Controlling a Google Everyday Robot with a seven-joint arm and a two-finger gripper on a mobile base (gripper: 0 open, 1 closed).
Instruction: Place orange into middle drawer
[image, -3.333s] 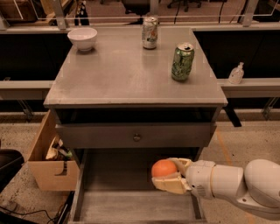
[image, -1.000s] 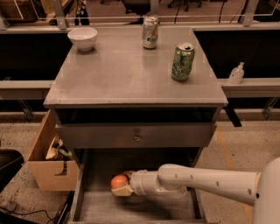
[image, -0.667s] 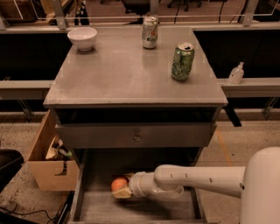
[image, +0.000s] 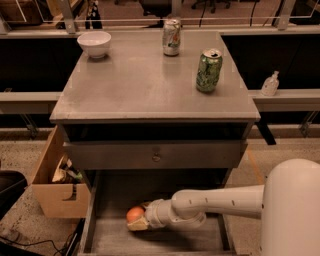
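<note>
The orange (image: 134, 213) is low inside the open middle drawer (image: 165, 239), left of its centre, at or just above the pale floor. My gripper (image: 137, 220) reaches in from the right on a white arm (image: 220, 205). It is starting to open around the orange, with a pale finger (image: 136, 226) showing under the fruit. The drawer's left side wall (image: 89, 220) stands a little to the left of the orange.
Above the open drawer is a closed drawer front with a small knob (image: 156, 156). The cabinet top holds a white bowl (image: 94, 43) and two cans (image: 171, 36) (image: 208, 70). A cardboard box (image: 57, 187) stands on the floor to the left.
Since 3.3 s ago my gripper has carried the orange from the drawer's right side leftward and down into the drawer. Over the last second it has barely moved.
</note>
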